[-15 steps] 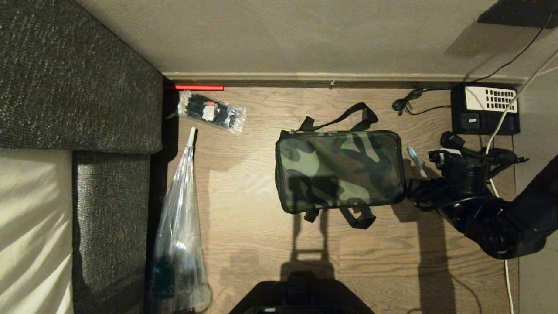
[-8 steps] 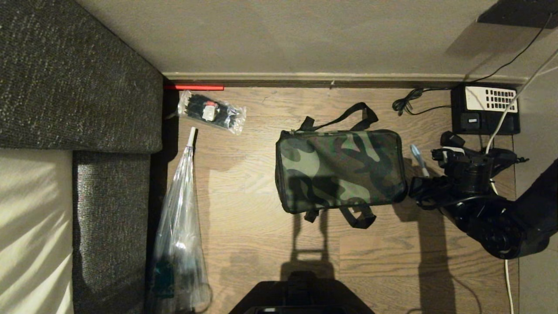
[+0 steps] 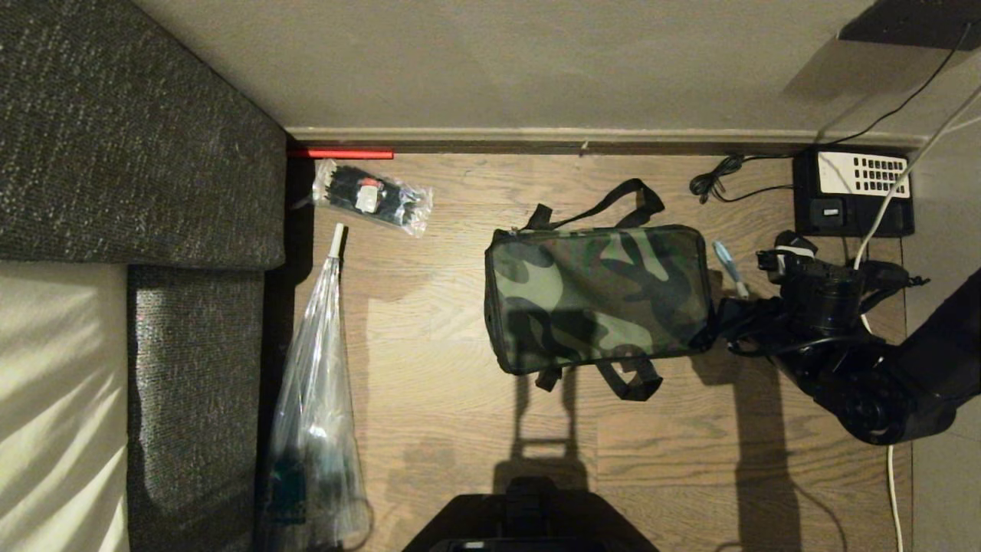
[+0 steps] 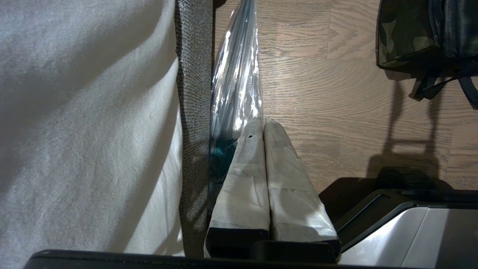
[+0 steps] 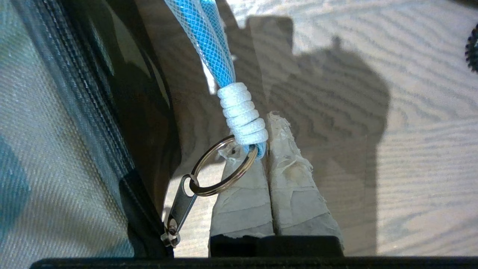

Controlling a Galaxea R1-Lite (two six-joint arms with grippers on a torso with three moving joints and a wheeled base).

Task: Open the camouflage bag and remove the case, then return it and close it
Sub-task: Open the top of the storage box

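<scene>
The camouflage bag (image 3: 598, 299) lies zipped shut on the wood floor, its black straps spread at both long sides. My right gripper (image 3: 724, 322) is at the bag's right end, shut on the blue mesh cord (image 5: 209, 41) of the zip. That cord hangs from a key ring (image 5: 220, 168) linked to the metal zip pull (image 5: 182, 203) at the bag's corner (image 5: 56, 130). In the right wrist view the taped fingers (image 5: 263, 127) press together with the cord's end between them. My left gripper (image 4: 264, 123) is parked low beside the sofa, shut and empty. The case is hidden.
A grey sofa (image 3: 138, 153) fills the left. Beside it lie a clear plastic umbrella (image 3: 314, 414) and a small clear packet (image 3: 373, 197). A black telephone (image 3: 853, 190) with cables sits at the wall on the right. My base (image 3: 529, 521) is at the near edge.
My right gripper has moved a little toward the wall with the blue cord in it. The bag's right end has shifted slightly with it.
</scene>
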